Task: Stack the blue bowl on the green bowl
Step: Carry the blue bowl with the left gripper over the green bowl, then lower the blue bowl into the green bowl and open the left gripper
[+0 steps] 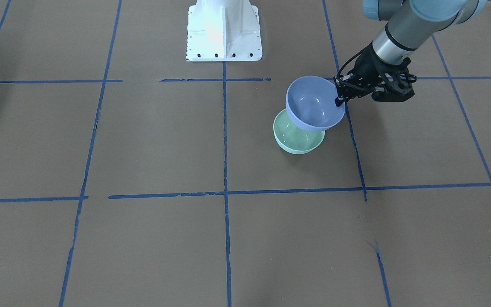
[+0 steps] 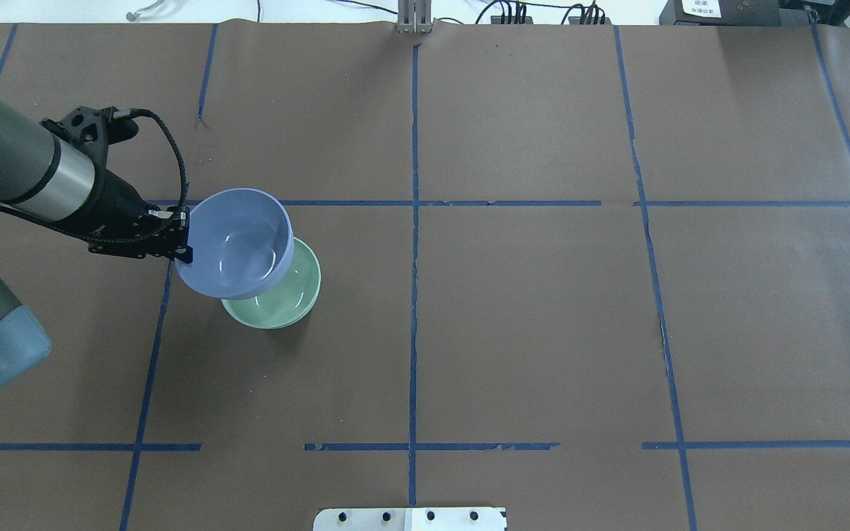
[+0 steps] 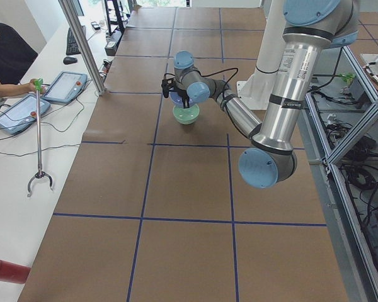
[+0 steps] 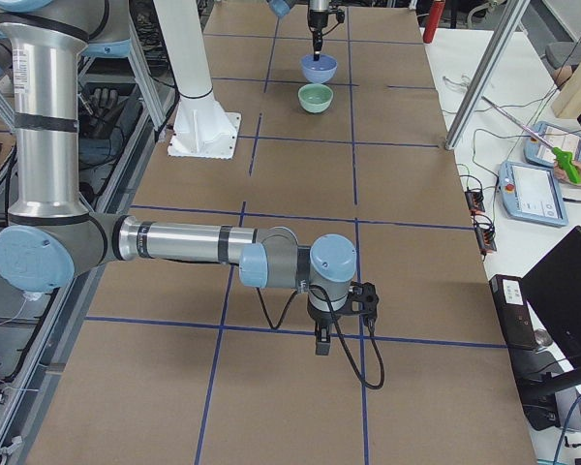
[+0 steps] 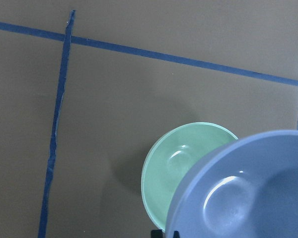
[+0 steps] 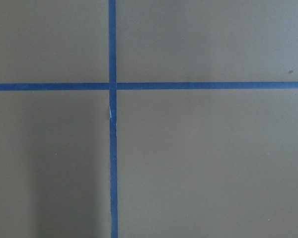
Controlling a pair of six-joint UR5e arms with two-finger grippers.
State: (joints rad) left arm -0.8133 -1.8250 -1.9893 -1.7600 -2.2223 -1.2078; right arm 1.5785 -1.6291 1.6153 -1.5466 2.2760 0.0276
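The blue bowl [image 1: 313,104] hangs tilted above the table, held by its rim in my left gripper [image 1: 339,93], which is shut on it. The overhead view shows the same: the left gripper [image 2: 184,236] clamps the near-left rim of the blue bowl [image 2: 237,240]. The green bowl [image 1: 297,138] stands upright on the table just below and partly under the blue one, and also shows in the overhead view [image 2: 285,299] and the left wrist view [image 5: 174,163]. The bowls overlap but are offset. My right gripper [image 4: 322,341] hovers over the table far away; I cannot tell if it is open.
The white robot base plate [image 1: 224,38] stands at the table's robot side. Blue tape lines [image 2: 414,221] cross the brown table cover. An operator's bench with tablets [image 3: 63,85] runs along the far side.
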